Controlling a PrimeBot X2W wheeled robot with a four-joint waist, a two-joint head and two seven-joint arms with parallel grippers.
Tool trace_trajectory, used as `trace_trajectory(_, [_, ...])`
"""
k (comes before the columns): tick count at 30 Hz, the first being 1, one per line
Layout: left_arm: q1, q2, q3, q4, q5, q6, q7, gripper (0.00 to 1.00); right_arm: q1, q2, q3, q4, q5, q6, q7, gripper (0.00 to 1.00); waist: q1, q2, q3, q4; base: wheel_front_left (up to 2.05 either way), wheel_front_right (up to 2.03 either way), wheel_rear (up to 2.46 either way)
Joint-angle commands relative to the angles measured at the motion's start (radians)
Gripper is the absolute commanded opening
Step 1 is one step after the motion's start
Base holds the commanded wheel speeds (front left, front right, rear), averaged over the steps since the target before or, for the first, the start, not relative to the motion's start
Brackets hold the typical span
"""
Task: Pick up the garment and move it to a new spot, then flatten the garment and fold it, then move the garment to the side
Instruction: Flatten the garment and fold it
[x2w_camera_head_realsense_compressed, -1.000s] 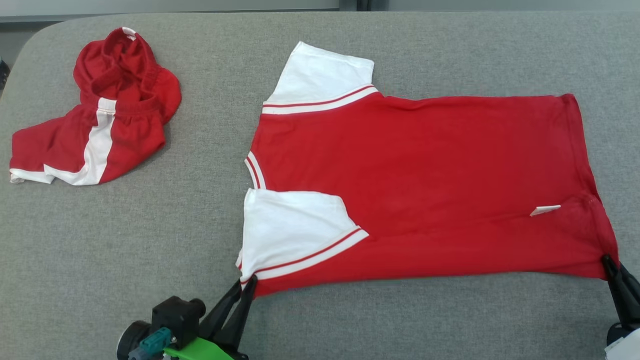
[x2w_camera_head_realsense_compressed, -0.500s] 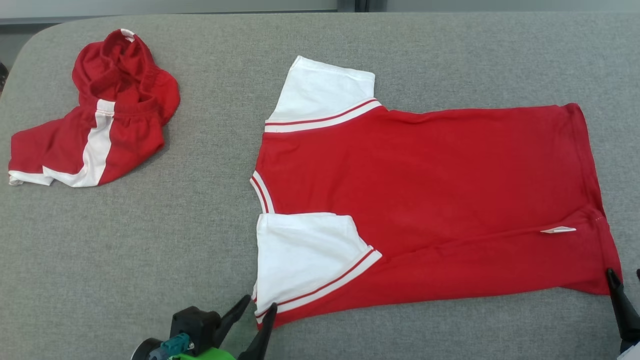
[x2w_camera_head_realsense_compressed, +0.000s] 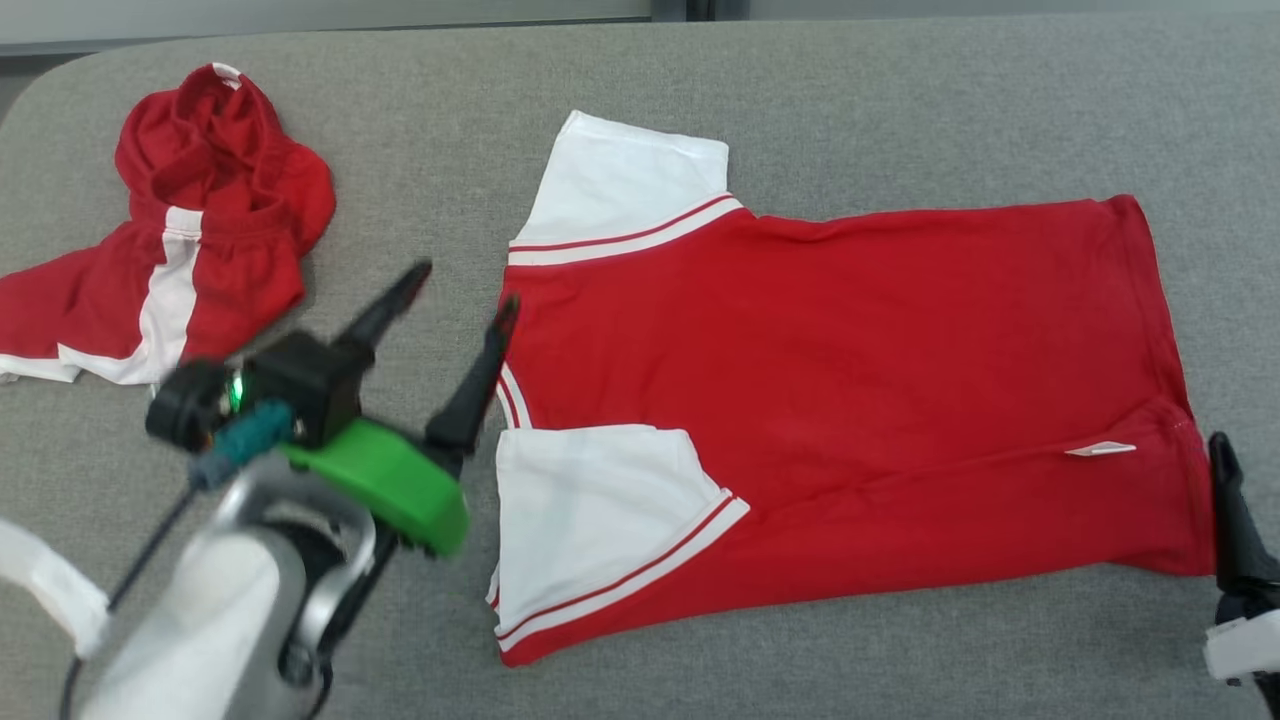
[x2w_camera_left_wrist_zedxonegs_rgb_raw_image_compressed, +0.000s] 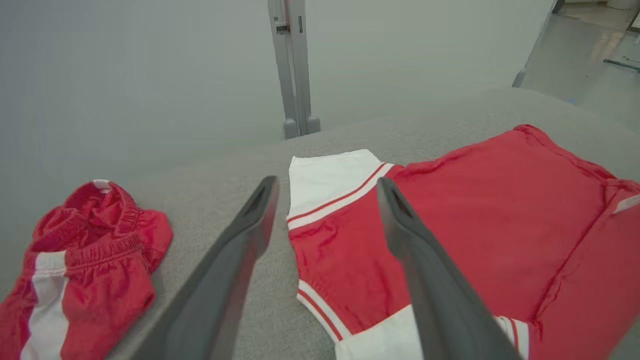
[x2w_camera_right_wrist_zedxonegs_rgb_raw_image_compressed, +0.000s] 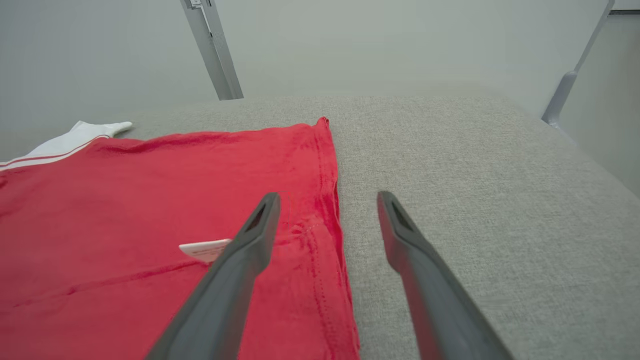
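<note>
While the left gripper and right gripper are hanging wide open and empty, the red white-sleeved fabric shirt is lying lengthwise between them, collar leftward.

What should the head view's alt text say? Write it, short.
A red shirt with white sleeves lies flat on a grey fabric surface. The open left gripper hovers beside its collar; a crumpled red garment sits at far left.

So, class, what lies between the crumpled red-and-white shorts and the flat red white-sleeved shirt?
Bare grey fabric surface, with the open left gripper over it, in the head view.
</note>
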Motion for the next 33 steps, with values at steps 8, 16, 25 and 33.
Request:
trace_trajectory(8, [-0.493,-0.002,0.001,0.243,-0.067,-0.109,0.178,1.00,-0.132,0.012,0.072,0.004,-0.027,-0.001,-0.005,1.00,0.0000,0.0000,0.113,-0.087,0.00,0.00,0.00])
trace_trajectory(16, [-0.792,0.060,-0.205,0.543,-0.154,-0.131,0.286,1.00,-0.237,0.044,0.109,0.024,-0.045,-0.001,-0.005,1.00,0.0000,0.0000,0.216,-0.189,0.00,0.00,0.00])
trace_trajectory(25, [-0.930,0.122,-0.343,0.733,-0.282,-0.131,0.388,1.00,-0.269,0.088,0.108,0.030,-0.032,-0.001,-0.005,1.00,0.0000,0.0000,0.277,-0.259,0.00,0.00,0.00])
trace_trajectory(33, [-0.976,0.140,-0.387,0.839,-0.307,-0.131,0.377,1.00,-0.280,0.110,0.103,0.029,-0.036,-0.001,-0.005,1.00,0.0000,0.0000,0.300,-0.280,0.00,0.00,0.00])
